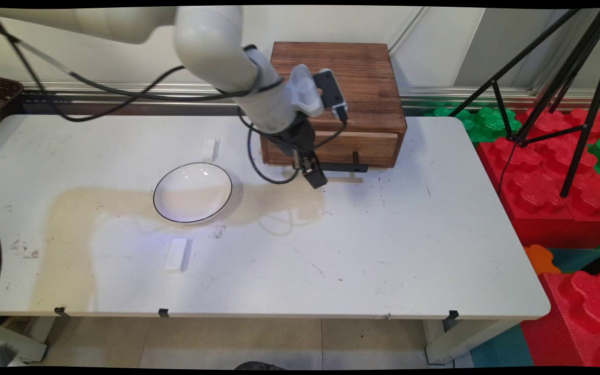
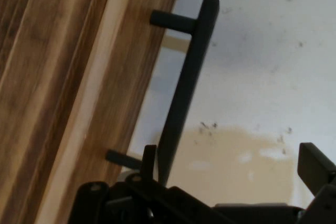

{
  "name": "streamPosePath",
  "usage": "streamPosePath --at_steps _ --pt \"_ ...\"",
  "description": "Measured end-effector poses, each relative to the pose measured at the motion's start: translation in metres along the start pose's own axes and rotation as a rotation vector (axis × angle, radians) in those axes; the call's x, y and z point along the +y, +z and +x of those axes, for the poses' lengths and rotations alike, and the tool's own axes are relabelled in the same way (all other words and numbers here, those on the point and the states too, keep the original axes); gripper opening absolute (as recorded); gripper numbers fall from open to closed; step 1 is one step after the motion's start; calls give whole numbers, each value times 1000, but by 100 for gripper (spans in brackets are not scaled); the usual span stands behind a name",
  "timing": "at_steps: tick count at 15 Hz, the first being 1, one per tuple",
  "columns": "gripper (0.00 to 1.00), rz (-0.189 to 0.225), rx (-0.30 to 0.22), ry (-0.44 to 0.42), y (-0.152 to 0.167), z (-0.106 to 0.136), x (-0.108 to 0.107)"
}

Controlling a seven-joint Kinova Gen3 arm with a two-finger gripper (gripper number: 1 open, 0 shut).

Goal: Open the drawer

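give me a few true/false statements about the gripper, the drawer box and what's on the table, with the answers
1. The gripper is at the black handle of the wooden drawer box. True; the hand view shows the handle between its open fingers.
2. The drawer is pulled far out. False; its front sits about flush with the box.
3. The white bowl holds a white block. False; it looks empty, and the two white blocks lie on the table outside it.
4. The bowl has a dark rim. True.
5. The bowl stands on top of the wooden box. False; it stands on the table, left of the box.
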Motion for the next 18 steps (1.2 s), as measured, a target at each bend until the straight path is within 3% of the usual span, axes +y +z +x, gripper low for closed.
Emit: streamPosePath --at_steps 10,18 --pt "100 -12 -26 44 74 26 -12" --pt "100 -37 -50 26 97 31 -5"
